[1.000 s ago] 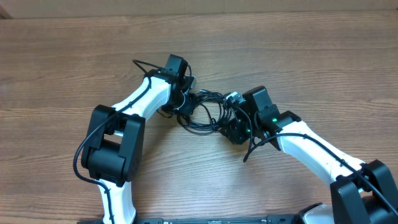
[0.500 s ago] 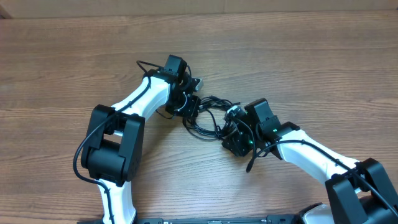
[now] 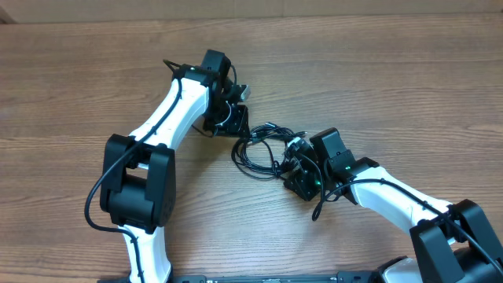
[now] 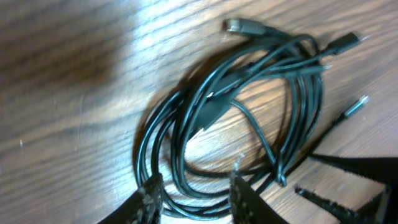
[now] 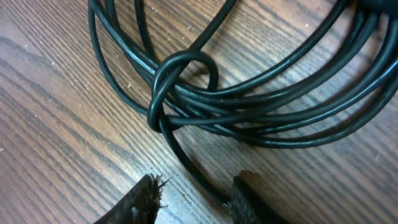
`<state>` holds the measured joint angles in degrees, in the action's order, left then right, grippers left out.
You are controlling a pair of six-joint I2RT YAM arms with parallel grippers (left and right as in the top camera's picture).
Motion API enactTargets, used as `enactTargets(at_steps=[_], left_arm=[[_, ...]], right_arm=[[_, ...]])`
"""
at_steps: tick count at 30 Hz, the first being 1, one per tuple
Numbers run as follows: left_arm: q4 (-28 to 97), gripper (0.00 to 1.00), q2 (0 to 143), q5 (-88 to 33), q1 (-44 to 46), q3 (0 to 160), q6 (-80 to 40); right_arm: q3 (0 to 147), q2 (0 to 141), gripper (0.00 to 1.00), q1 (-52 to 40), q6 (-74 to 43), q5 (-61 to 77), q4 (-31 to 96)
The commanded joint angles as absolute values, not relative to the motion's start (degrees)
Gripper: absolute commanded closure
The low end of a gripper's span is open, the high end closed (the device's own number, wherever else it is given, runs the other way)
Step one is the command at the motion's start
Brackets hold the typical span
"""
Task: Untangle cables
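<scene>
Cables (image 4: 214, 106): one tangled black coil, lying on the table (image 3: 393, 79) between both arms; left gripper (image 4: 196, 202) had just released and drawn back, jaws parted; right gripper (image 5: 196, 199) had narrowed, unclenched, astride one strand below the knot (image 5: 155, 102); untangling judged barely begun.

the overhead camera looks straight down on the table (image 3: 393, 63) from well up, with the cables (image 3: 263, 134) near the middle of its view. the left wrist camera looks down on those same cables (image 4: 217, 109) from close by, the whole coil in frame. the right wrist camera sits closer still and catches only part of the coil (image 5: 249, 118).
</scene>
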<state>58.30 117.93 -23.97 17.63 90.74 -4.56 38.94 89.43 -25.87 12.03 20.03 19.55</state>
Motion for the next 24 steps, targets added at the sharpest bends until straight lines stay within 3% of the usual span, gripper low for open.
enactTargets(at_steps=[1, 5, 10, 17, 24], left_arm=[[58.1, 0.66, 118.1, -18.4, 18.7, 88.5, -12.7], [53.6, 0.67, 118.1, -15.4, 19.0, 85.1, -15.3], [49.2, 0.76, 118.7, -15.5, 19.1, 81.8, -18.2], [47.5, 0.88, 118.8, -16.1, 19.2, 80.1, -18.2], [46.9, 0.91, 118.8, -16.1, 19.2, 80.1, -18.0]], right_arm=[[38.6, 89.6, 0.65, -25.8, 12.3, 20.7, 20.3], [38.6, 89.6, 0.64, -25.8, 12.3, 20.7, 19.9], [38.6, 89.7, 0.54, -25.8, 12.3, 20.7, 18.9], [38.6, 90.4, 0.54, -25.8, 12.3, 20.6, 16.4], [38.6, 94.6, 0.54, -25.9, 12.3, 20.7, 15.9]])
